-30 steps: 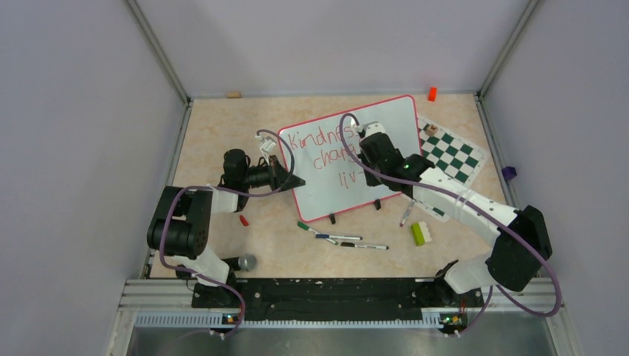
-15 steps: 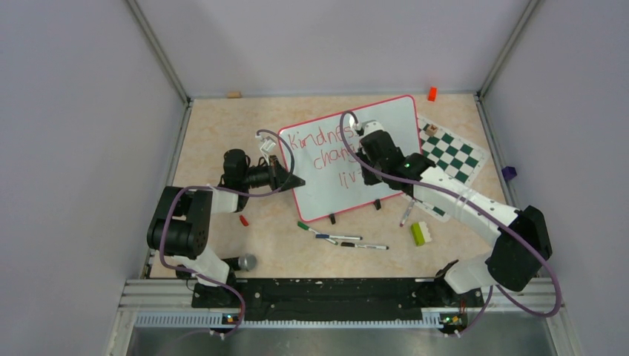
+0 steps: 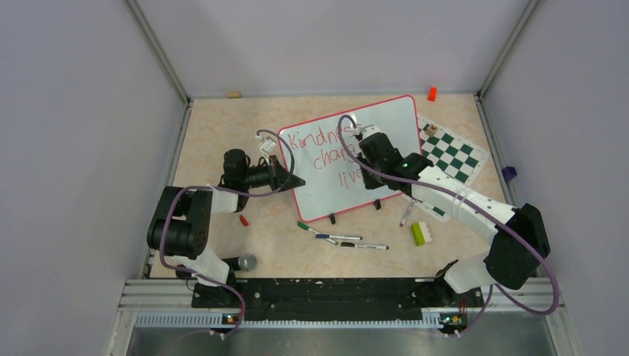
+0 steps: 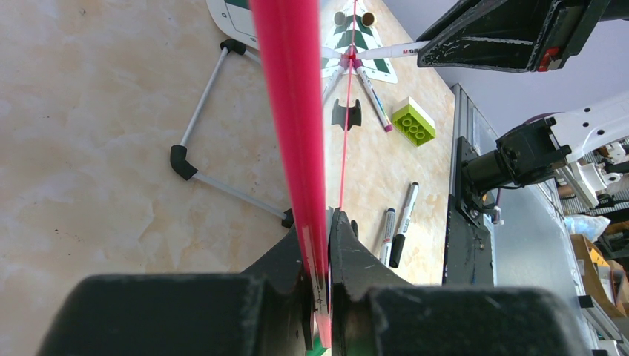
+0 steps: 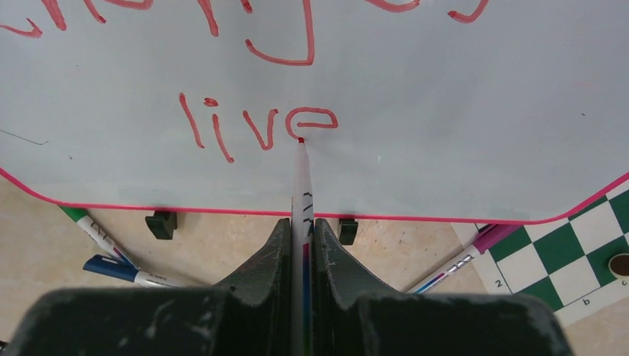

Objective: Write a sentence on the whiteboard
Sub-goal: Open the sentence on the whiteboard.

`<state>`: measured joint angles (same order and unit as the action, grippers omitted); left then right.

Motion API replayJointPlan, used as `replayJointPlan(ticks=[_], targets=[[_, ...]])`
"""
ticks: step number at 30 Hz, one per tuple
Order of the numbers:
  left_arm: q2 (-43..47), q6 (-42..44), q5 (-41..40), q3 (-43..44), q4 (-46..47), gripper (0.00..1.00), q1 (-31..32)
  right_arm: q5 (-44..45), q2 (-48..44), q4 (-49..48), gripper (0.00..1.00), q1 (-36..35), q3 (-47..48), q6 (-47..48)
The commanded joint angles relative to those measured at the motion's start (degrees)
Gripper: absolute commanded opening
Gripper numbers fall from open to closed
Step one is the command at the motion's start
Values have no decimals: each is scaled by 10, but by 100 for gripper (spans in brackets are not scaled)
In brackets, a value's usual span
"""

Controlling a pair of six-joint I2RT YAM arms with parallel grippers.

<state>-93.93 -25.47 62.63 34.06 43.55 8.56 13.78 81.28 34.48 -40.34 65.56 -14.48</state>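
Two grippers meet at the whiteboard (image 3: 392, 122), which stands tilted mid-table (image 3: 222, 126), beside the chess mat (image 3: 452, 156). The left gripper (image 4: 320, 222) is clamped narrow on the board's pink left edge. The right gripper (image 5: 300, 226) pinches a marker (image 5: 300, 178); its red tip touches the "e" of "live", the lowest line of the sentence (image 3: 326, 157)

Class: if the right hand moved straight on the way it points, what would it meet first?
The whiteboard: the marker clamped in the right hand points at it, tip apparently touching the surface at the "e" of "live", so the board comes first.
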Motion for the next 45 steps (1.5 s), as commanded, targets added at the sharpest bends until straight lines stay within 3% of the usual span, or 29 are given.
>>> replayJointPlan(ticks=[1,17,45], targets=[[-25,65,-101,-19,-50,0,-2,39,-5,3,0,5,2,6],[-34,52,-86,-18,-30,0,-6,4,-77,22,0,30,27,11],[-30,49,-89,-21,-27,0,-6,61,-8,-29,0,36,42,22]])
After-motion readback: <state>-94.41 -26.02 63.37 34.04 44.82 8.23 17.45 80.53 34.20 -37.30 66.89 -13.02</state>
